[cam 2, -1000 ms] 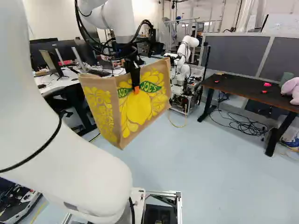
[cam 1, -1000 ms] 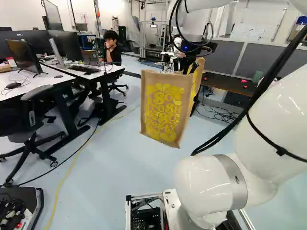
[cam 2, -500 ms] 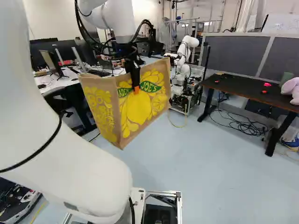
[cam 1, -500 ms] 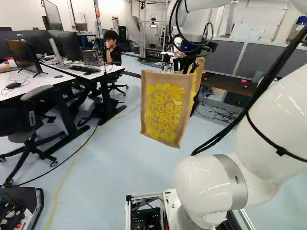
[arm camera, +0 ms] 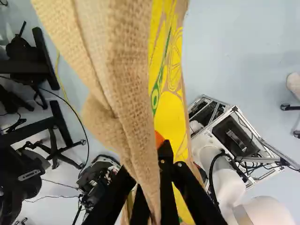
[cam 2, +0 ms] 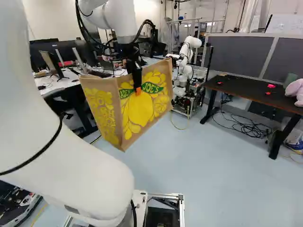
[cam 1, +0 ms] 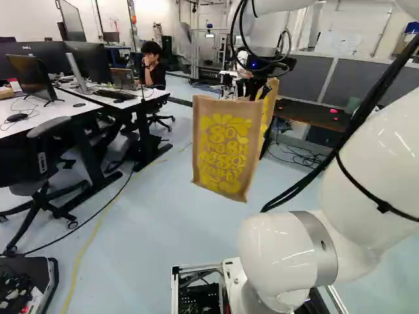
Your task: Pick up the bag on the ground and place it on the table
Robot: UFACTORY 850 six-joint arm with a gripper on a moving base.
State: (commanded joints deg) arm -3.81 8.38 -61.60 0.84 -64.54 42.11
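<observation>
At the left of the left base view is a white bench (cam 1: 13, 131) with big black screens (cam 1: 84, 57) and a mouse (cam 1: 18, 117) on it. A dark chair (cam 1: 51, 152) with wheels is just beside it. Down on the floor (cam 1: 150, 235) sits a black box (cam 1: 51, 267) full of wires. A yellow cord (cam 1: 82, 252) and a black cord (cam 1: 105, 206) run along the floor.

Next, near the middle, the bag (cam 1: 222, 147) hangs up in the air. It is tan with yellow pictures, and it tips a bit to 1 side.

In the right base view, the big white arm (cam 2: 52, 137) is at the left. Its black fingers (cam 2: 138, 88) are pinched tight on the top of the bag, with 1 on each side and just the cloth between them. An orange pad (cam 2: 138, 91) presses on the bag's front.

Past the bag stands another robot (cam 2: 185, 52), white too. Then comes the dark bench (cam 2: 241, 85), well apart from the bag. It has 3 small red and pink things (cam 2: 271, 86) on it, and a pink soft toy (cam 2: 297, 90) at its right end. Black wires (cam 2: 244, 127) lie in loops under it.
</observation>
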